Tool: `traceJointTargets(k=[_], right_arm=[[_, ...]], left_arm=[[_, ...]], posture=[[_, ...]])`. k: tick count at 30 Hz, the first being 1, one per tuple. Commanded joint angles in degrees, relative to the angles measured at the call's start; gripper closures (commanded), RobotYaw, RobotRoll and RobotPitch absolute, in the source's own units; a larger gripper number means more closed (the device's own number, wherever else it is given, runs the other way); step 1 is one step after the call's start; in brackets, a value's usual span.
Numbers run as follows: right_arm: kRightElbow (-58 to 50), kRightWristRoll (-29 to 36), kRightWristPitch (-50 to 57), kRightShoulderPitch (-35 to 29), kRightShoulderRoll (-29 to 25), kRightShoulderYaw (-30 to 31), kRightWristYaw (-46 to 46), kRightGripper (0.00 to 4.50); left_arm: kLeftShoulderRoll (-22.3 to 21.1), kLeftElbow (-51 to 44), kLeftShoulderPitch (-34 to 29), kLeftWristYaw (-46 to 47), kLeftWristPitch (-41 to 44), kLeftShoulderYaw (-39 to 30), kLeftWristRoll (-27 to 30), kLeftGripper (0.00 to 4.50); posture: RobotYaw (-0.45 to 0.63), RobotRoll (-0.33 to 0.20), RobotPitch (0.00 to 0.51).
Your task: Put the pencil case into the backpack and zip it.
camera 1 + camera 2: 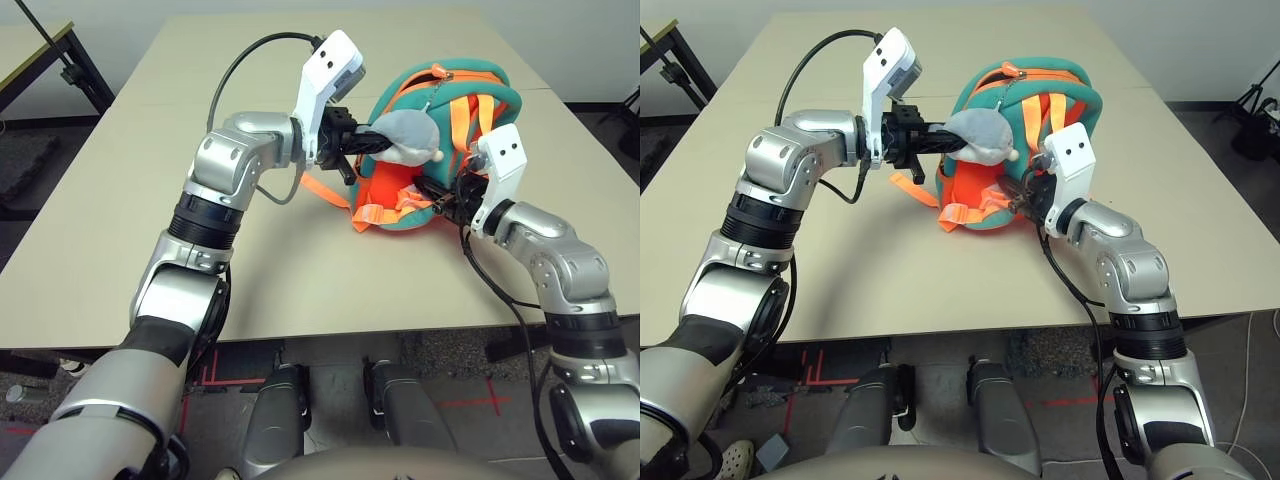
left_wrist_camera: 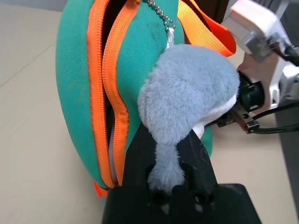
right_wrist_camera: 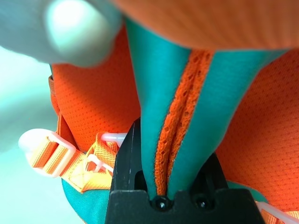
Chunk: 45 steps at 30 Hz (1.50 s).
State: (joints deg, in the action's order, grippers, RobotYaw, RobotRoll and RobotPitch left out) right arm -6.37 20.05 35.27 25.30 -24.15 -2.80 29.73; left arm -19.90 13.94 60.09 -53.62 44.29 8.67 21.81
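Note:
The backpack (image 1: 480, 85), orange with teal plush edging, stands upright on the table, right of centre. Its grey plush charm (image 1: 410, 135) hangs from a bead chain (image 2: 161, 16). My left gripper (image 2: 166, 154) is shut on the charm's narrow end, just left of the backpack. In the left wrist view the orange zip (image 2: 100, 93) runs along the teal rim and stands slightly parted. At the backpack's near right side, my right gripper (image 3: 170, 154) is shut on a teal strap (image 3: 163, 93) with an orange mesh edge. The pencil case is hidden.
The beige table (image 1: 300, 290) spreads wide to the left and front of the backpack. Loose orange webbing with a pale buckle (image 1: 375, 212) trails off the backpack's near side. A black cable (image 1: 235, 75) loops from my left wrist. A second table (image 1: 30, 50) stands at far left.

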Motion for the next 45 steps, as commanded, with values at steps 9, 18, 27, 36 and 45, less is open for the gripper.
traceJointTargets(k=[9,18,27,36,45], right_arm=[[1.91,-0.83,0.84,-0.97,0.14,2.01,0.32,3.88],[2.42,-0.90,0.78,-0.62,-0.12,2.23,0.69,3.88],[2.72,-1.03,0.60,-0.39,-0.07,2.69,0.84,3.88],[3.26,-1.20,0.28,0.06,-0.05,2.98,0.85,3.88],[3.13,-1.48,0.28,0.27,-0.01,2.93,0.98,3.88]], left_arm=[[-12.22,4.43,2.53,-1.63,-1.71,-8.97,2.04,4.43],[-15.14,3.66,-3.33,-2.34,-0.39,-7.91,1.22,4.44],[-14.88,8.17,-11.03,-3.00,-2.24,-3.34,-2.72,4.44],[-10.11,14.20,-16.19,-4.12,-4.82,1.49,-6.11,4.44],[-6.34,19.92,-14.92,-1.53,-8.00,-0.15,-7.46,4.45]], posture=[[-0.12,0.000,0.129],[-0.11,0.000,0.133],[-0.11,0.000,0.136],[-0.10,0.000,0.135],[-0.12,0.000,0.136]])
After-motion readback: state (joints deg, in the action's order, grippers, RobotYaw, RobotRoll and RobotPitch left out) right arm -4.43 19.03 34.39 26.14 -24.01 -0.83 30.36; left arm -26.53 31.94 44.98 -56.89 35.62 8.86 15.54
